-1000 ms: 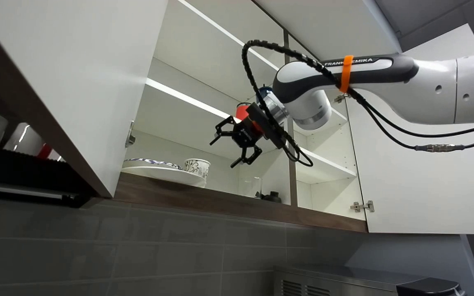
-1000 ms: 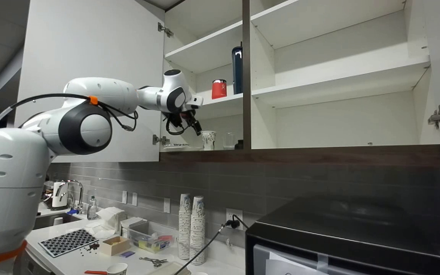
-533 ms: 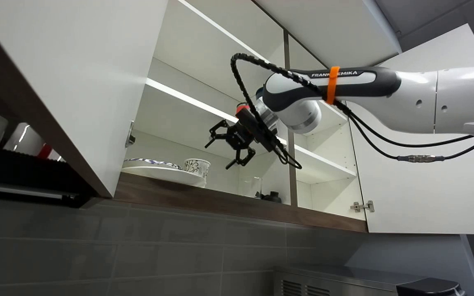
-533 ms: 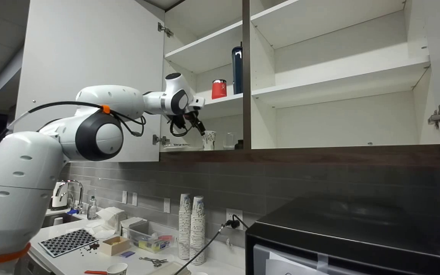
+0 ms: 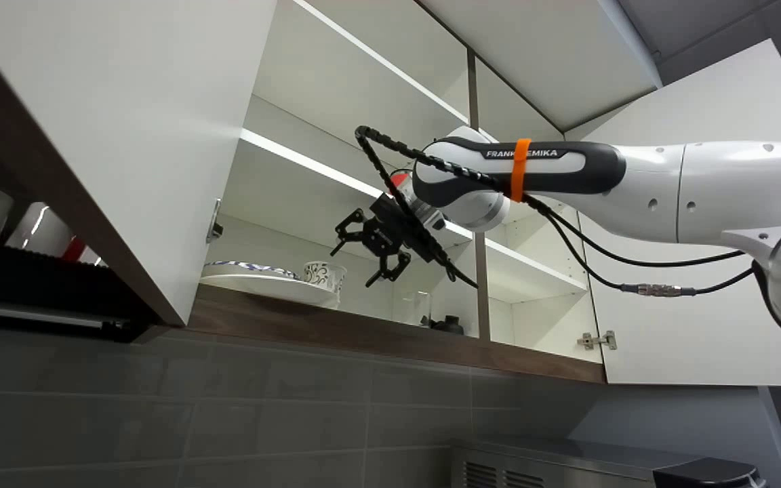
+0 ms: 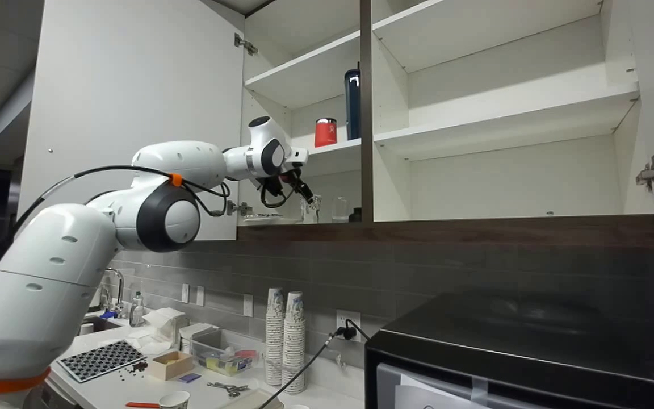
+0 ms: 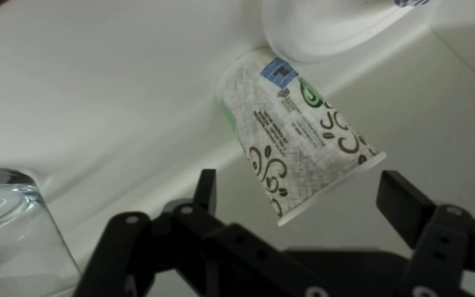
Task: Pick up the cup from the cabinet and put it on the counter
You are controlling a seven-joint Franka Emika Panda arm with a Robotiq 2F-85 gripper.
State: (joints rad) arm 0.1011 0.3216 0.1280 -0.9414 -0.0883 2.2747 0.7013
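Gripper (image 5: 350, 268) at the cabinet (image 6: 508, 230), fingers spread and released.
We find the patterned cup (image 7: 291, 136) upright on the cabinet floor, between a white plate (image 5: 295, 291) and a clear glass (image 7: 19, 247). Wrist view: we see the cup framed by the fingertips, a gap on either side.

In the cabinet (image 6: 506, 182), the cup (image 7: 289, 134) stands between the plates (image 5: 255, 271) and the glass (image 7: 19, 243).
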